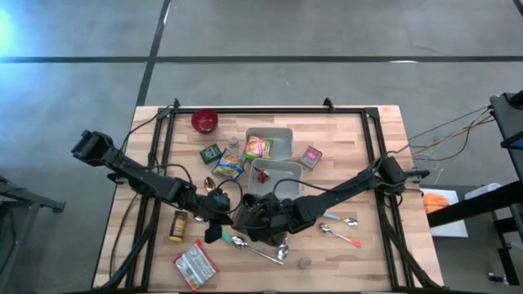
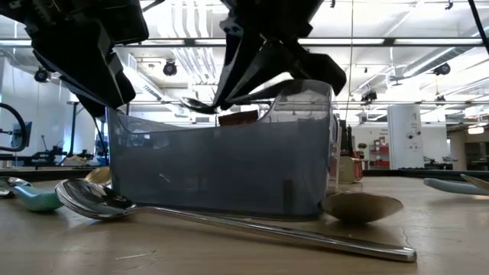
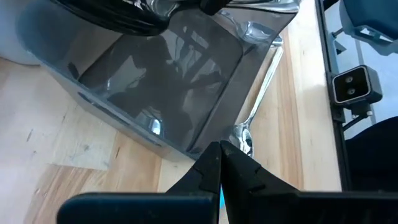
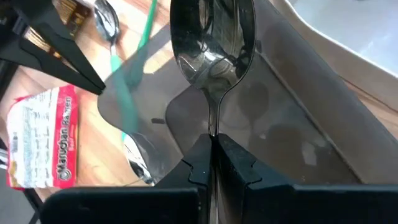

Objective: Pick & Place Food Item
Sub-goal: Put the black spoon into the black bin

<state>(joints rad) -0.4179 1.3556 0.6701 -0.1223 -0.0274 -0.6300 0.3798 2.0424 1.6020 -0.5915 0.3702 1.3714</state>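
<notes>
My right gripper [image 4: 212, 146] is shut on a metal spoon [image 4: 211, 43] and holds it over a dark see-through bin [image 2: 221, 168] near the table's front middle. My left gripper [image 3: 219, 152] is shut with nothing between its fingers and stands just at the bin's left corner [image 3: 193, 146]. Food items lie around: a red-and-white ramen packet [image 1: 194, 263] near the front edge, and a pink-and-yellow packet [image 1: 258, 147] in a pale bin [image 1: 284, 135] farther back. My right gripper pinches the spoon's handle [image 4: 211, 127] between its two fingers, which lie along it and slant down from the table's right. The spoon's bowl [image 2: 200, 105] sticks out past the fingertips, hollow side up, clear above the bin's rim. Whether my left gripper touches the bin, I cannot tell.
A long metal spoon [image 2: 229, 221] lies in front of the dark bin and a teal-handled spoon [image 4: 127, 74] at its left. Several more spoons [image 1: 339, 230], a bottle [image 1: 177, 226], small boxes [image 1: 310, 157], a blue packet [image 1: 230, 163] and a red bowl [image 1: 205, 121] crowd the table.
</notes>
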